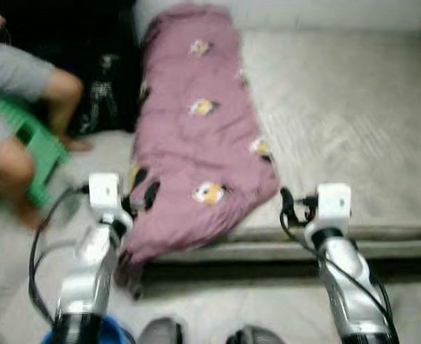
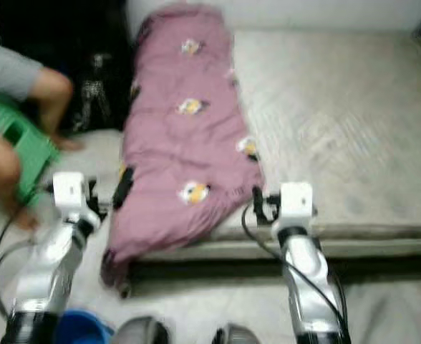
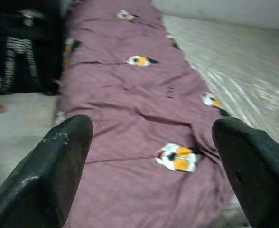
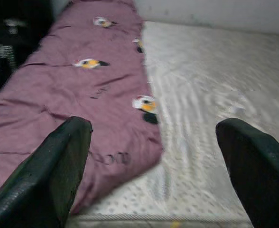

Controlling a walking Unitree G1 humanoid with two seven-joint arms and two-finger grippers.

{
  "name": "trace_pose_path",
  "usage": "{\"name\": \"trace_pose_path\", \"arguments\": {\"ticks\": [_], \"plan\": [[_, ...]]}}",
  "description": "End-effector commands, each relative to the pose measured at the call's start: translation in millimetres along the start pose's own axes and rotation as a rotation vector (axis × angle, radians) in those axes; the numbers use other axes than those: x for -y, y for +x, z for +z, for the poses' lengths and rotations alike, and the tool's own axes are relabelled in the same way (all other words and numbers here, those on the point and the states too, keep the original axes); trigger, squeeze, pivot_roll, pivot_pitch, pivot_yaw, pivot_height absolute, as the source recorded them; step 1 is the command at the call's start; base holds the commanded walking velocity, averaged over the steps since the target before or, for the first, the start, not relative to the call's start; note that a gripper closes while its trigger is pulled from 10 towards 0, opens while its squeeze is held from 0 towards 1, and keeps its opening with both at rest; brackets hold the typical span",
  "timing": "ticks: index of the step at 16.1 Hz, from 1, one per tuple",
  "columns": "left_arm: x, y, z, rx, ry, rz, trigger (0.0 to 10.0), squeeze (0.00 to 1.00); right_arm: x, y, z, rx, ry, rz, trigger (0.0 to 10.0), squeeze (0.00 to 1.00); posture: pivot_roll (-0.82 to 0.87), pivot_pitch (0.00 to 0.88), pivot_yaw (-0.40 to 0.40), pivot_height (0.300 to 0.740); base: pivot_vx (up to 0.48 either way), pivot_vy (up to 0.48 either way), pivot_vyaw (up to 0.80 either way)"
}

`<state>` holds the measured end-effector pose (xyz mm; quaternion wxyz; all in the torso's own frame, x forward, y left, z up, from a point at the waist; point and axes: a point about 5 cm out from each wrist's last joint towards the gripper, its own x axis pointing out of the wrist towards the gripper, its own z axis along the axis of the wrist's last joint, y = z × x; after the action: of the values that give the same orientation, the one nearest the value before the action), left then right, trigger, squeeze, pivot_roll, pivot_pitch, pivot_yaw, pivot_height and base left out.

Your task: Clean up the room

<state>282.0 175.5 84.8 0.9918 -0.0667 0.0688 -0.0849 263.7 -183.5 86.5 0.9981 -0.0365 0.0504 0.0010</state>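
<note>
Mattress [image 1: 339,129], purple quilt [image 1: 196,143], apparently

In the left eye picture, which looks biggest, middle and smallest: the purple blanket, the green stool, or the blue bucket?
1. The mauve quilted blanket with penguin patches, lying along the bed, looks biggest.
2. The green plastic stool, partly hidden by a person's legs.
3. The blue round bucket looks smallest, but the picture's edge cuts it off, so its real size is unsure.

A mauve quilt [image 1: 196,136] with cartoon patches lies lengthwise along the mattress's [image 1: 339,129] left edge.
</note>
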Motion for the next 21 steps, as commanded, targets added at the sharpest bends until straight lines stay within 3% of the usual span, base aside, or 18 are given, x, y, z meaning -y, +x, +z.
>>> {"name": "trace_pose_path", "arguments": {"ticks": [1,5,21], "plan": [[-3.0,-1.4,3.4,0.012,0.009,-0.007,10.0,0.00,-0.6,0.1,1.4,0.004,0.001,-0.006,10.0,0.00,-0.08,0.077,-0.010,0.740,0.000,0.000,0.00],[-1.8,-1.6,5.0,0.023,0.001,-0.034,10.0,0.00,-1.0,-0.2,1.1,0.004,0.006,-0.007,10.0,0.00,-0.08,0.080,-0.006,0.740,0.000,0.000,0.00],[-1.5,-1.7,2.6,0.008,0.006,-0.035,10.0,0.00,-1.0,0.0,0.5,0.001,0.006,-0.003,10.0,0.00,-0.08,0.083,-0.008,0.740,0.274,0.000,0.00]]}}
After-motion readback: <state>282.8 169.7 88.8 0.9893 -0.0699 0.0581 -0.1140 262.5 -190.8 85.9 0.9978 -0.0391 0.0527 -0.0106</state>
